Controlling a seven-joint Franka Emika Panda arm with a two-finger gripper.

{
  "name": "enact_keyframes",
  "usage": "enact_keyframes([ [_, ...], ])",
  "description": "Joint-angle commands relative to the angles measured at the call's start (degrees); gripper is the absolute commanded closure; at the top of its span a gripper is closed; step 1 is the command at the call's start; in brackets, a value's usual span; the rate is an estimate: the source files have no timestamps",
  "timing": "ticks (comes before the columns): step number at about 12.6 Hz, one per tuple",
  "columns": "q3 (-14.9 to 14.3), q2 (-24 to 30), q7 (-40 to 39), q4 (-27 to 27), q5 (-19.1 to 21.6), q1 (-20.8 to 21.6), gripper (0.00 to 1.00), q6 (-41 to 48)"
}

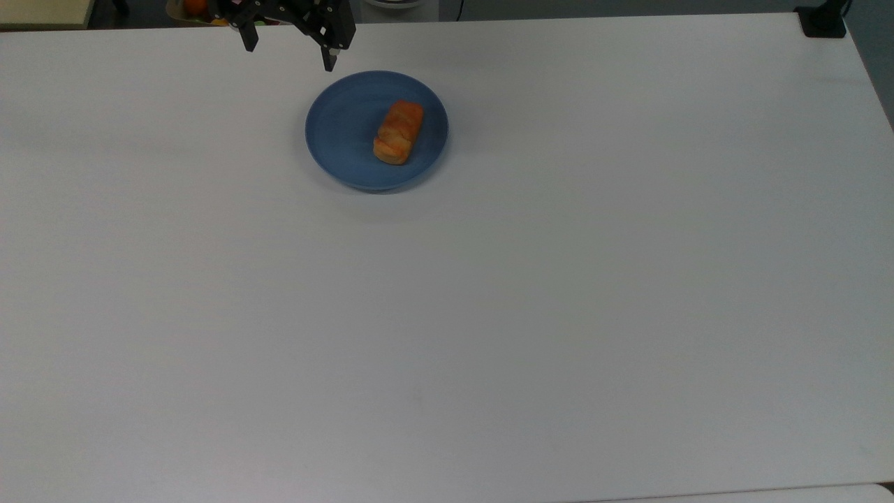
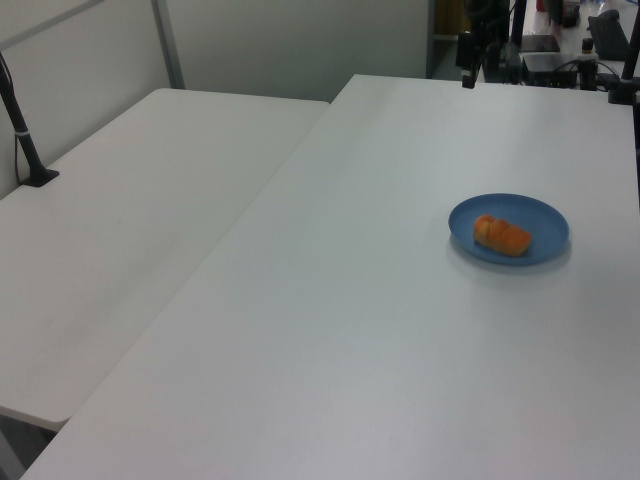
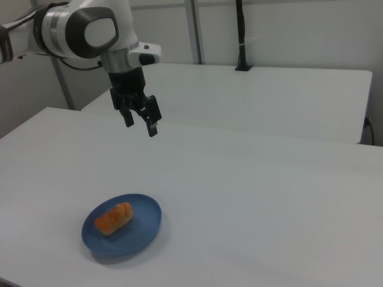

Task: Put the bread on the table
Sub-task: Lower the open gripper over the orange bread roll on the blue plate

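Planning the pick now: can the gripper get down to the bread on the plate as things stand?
Probably yes. The gripper hangs open above the table, and the bread lies exposed on the blue plate, with nothing over or beside it.

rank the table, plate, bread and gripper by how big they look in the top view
1. table
2. plate
3. gripper, though it hangs above the table nearer the camera and is cut off by the frame, so its rank is unsure
4. bread
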State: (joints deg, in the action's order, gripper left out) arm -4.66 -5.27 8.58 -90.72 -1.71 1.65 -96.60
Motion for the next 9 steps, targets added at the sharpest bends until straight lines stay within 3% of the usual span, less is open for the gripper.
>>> enact_keyframes([
  [1, -0.3, 0.7, 1.1, 0.4, -0.2, 0.3, 0.0, 1.6],
  [6, -0.4, 2.2, 0.2, -2.2, -0.1, 0.5, 0.0, 1.5],
  [9, -0.3, 8.1, 0.2, -15.7, 0.0, 2.3, 0.0, -0.9],
])
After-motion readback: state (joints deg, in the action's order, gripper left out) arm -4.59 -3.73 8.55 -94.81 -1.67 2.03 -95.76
